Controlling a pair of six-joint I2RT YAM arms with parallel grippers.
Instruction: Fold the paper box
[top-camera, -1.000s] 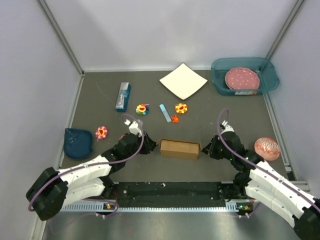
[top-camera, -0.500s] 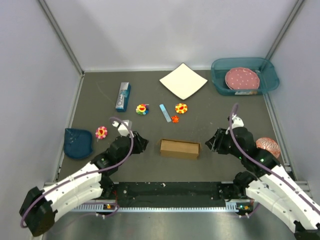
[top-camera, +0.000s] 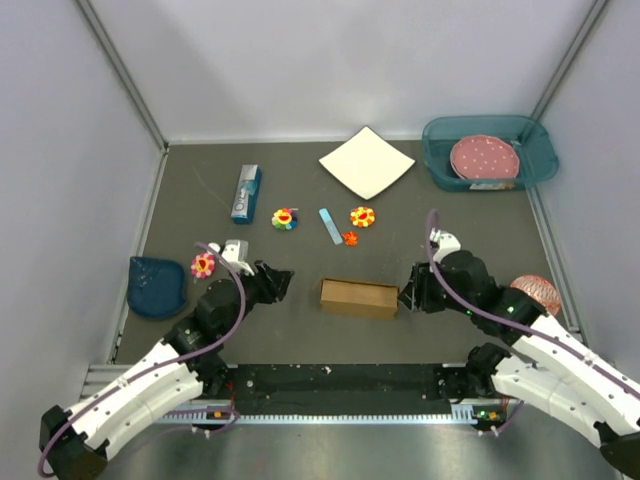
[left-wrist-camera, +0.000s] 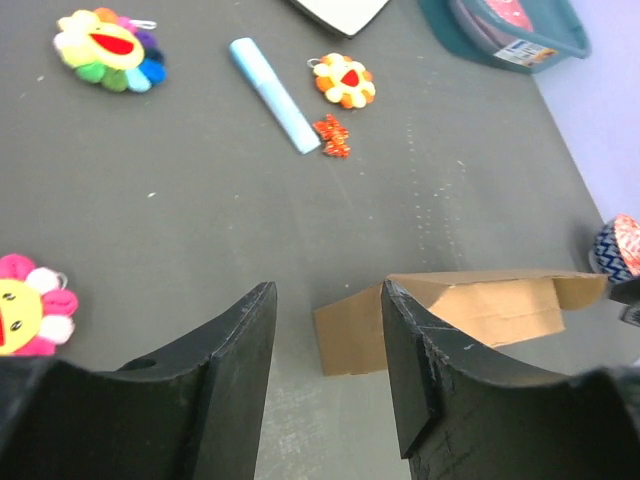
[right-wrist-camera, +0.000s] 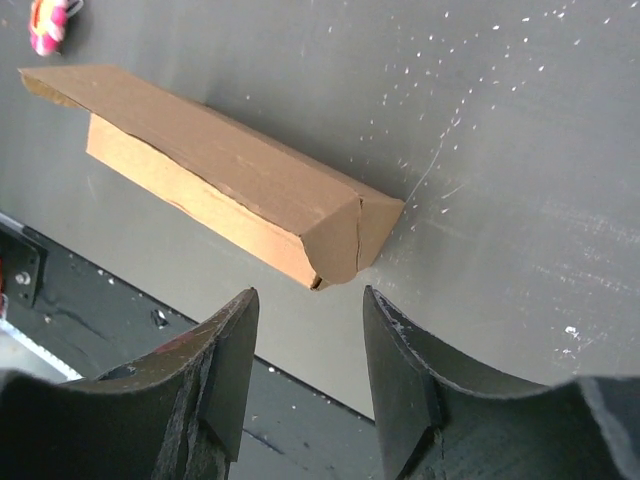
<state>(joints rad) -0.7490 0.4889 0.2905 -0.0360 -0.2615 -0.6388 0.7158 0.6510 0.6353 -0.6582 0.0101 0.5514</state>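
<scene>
jaws apart and empty, the left gripper (top-camera: 278, 283) and right gripper (top-camera: 408, 296) flanked the paper box (top-camera: 359, 297), which lay at near centre (its top panel (right-wrist-camera: 200, 140) looked slightly lifted). squeezing both ends evenly, then pressing that panel flat, would likely finish the fold.

Counted, there is one paper box (top-camera: 359, 297), one white square sheet (top-camera: 366, 162), one small blue carton (top-camera: 246, 193), one light blue stick (top-camera: 330, 226), one tiny red trinket (top-camera: 350, 238), one dark blue pouch (top-camera: 156, 286) and one patterned ball (top-camera: 537, 291). The flower toys number four: a rainbow flower (top-camera: 285, 218), an orange flower (top-camera: 362, 216) and two pink flowers (top-camera: 203, 265). One teal bin (top-camera: 436, 168) holds one pink dotted plate (top-camera: 484, 157). There are two end effectors: the left end effector (left-wrist-camera: 328, 290) and the right end effector (right-wrist-camera: 309, 295).
</scene>
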